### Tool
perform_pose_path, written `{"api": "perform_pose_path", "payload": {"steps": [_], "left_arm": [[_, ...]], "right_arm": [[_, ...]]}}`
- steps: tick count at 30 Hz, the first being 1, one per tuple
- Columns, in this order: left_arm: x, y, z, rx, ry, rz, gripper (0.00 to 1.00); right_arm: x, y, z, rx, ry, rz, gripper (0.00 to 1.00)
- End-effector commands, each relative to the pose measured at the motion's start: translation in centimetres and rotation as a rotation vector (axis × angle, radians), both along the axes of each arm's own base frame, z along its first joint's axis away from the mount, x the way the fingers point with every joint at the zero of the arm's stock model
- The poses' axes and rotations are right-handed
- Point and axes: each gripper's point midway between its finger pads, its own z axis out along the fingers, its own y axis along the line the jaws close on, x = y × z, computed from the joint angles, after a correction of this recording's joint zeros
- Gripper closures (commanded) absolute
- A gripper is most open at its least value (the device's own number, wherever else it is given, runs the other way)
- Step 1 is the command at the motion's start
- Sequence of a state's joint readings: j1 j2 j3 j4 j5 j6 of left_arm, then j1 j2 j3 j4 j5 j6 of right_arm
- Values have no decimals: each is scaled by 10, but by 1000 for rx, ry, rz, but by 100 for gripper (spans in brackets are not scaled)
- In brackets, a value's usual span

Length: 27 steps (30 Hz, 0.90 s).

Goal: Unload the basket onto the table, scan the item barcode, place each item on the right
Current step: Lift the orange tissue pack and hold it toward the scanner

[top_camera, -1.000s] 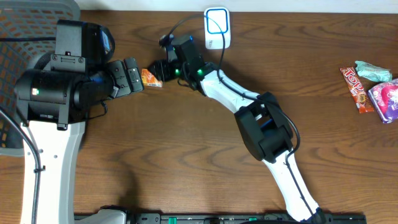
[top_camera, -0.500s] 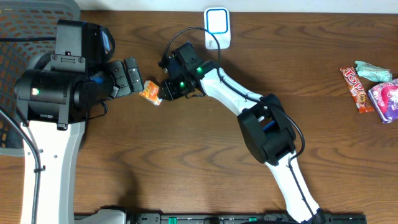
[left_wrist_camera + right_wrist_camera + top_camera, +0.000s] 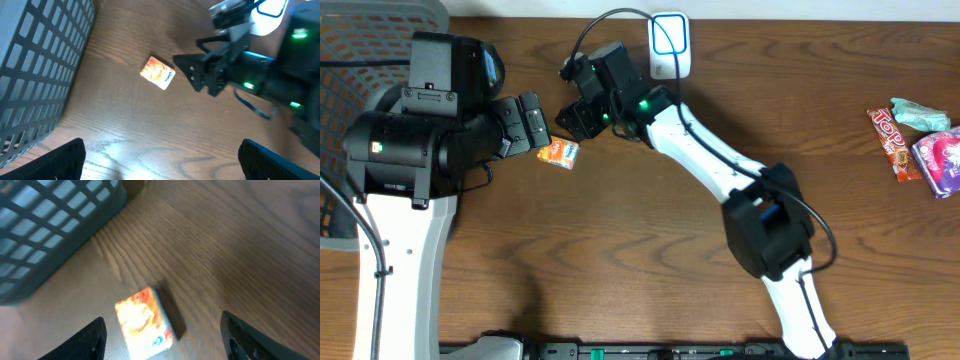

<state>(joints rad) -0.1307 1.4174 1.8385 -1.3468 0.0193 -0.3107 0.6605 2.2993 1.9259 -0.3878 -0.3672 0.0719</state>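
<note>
The small orange packet (image 3: 558, 152) has left the right gripper (image 3: 568, 118). A second ago it was pinched between those fingers; now it lies flat on the wooden table (image 3: 620, 250), and the gripper has pulled back toward the white scanner (image 3: 669, 45) at the far edge.

The packet sits far below the tips of the left gripper (image 3: 542, 126) and apart from both grippers. In the overhead view it only looks close to the left tips. The grey mesh basket (image 3: 360, 40) fills the far left corner, and the left arm's bulk lies in front of it. In the left wrist view the basket's wall runs down the left side with a strip of bare wood between it and the packet. The near half of the table is open wood, as is the stretch between the right arm and the wrapped snacks (image 3: 893, 143) at the right edge.

The right fingers (image 3: 92, 340) are spread wide at the bottom corners of the right wrist view, holding nothing, with the packet on the wood below them. The left fingers (image 3: 60, 162) also stand wide apart and empty.
</note>
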Motion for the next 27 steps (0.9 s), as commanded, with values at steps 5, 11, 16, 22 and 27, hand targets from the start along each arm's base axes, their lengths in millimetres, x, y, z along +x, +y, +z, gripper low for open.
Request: {"api": "perform_pose_path", "payload": {"steps": [5,11,16,22,27], "left_arm": [[0,3,1,10,-2,12,2],[0,3,1,10,-2,12,2],[0,3,1,10,-2,12,2],[0,3,1,10,-2,12,2],[0,3,1,10,-2,12,2]], "right_arm": [[-24,30,-76,83,140,159,39],[-34,27,-91,64,204,171,55],[-53,11,-107,-11,321,160,78],[-80,-10,-102,-98,451,146,77],[-77,-22,-81,-168,401,94,45]]}}
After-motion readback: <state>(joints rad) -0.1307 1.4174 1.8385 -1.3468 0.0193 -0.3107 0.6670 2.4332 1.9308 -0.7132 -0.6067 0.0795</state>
